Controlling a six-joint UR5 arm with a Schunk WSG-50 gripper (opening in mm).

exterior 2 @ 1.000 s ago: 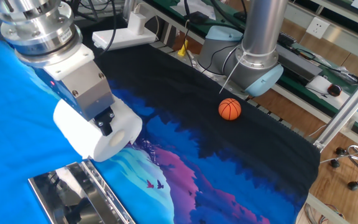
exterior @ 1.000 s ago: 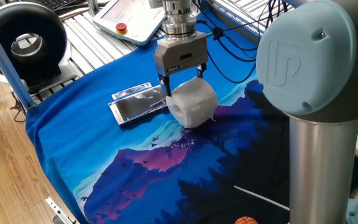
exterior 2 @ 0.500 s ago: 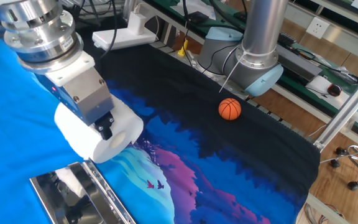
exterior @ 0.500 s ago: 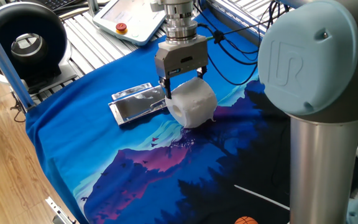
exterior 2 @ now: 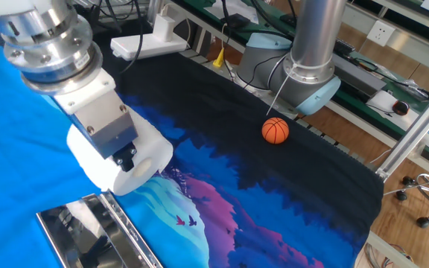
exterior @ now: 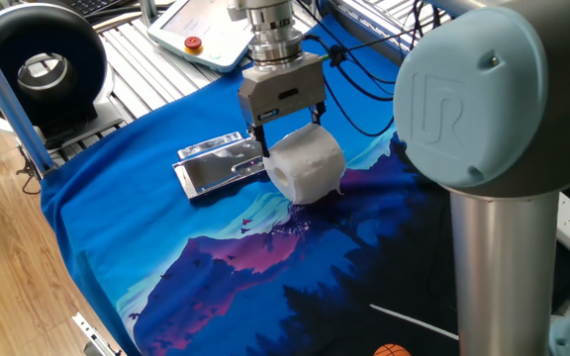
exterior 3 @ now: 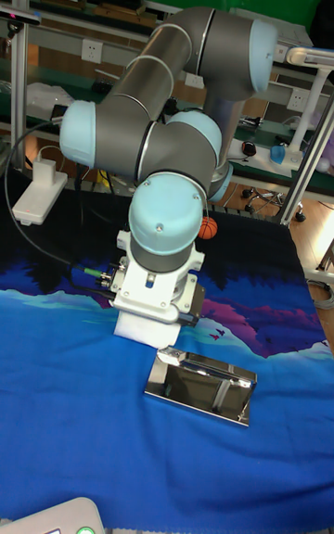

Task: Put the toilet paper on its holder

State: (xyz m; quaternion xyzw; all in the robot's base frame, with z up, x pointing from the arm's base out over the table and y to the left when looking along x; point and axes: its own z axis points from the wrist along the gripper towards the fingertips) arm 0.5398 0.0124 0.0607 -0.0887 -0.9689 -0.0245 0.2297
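The toilet paper (exterior: pixel 307 166) (exterior 2: pixel 118 162) (exterior 3: pixel 137 328) is a white embossed roll lying on its side on the blue cloth. My gripper (exterior: pixel 287 131) (exterior 2: pixel 122 155) comes down from above and is shut on the toilet paper, one finger at each flat end. The holder (exterior: pixel 220 162) (exterior 2: pixel 99 234) (exterior 3: pixel 201 371) is a shiny silver metal rectangle with folded edges, lying flat on the cloth just beside the roll. In the tall fixed view the arm hides most of the roll.
A white pendant (exterior: pixel 206 30) with a red button lies on the rack behind the cloth. A small orange basketball (exterior 2: pixel 275 130) sits on the dark part of the cloth near the arm base (exterior 2: pixel 304 82). A black round device (exterior: pixel 38 69) stands at the left.
The gripper with the roll has hardly moved; the grip is unchanged.
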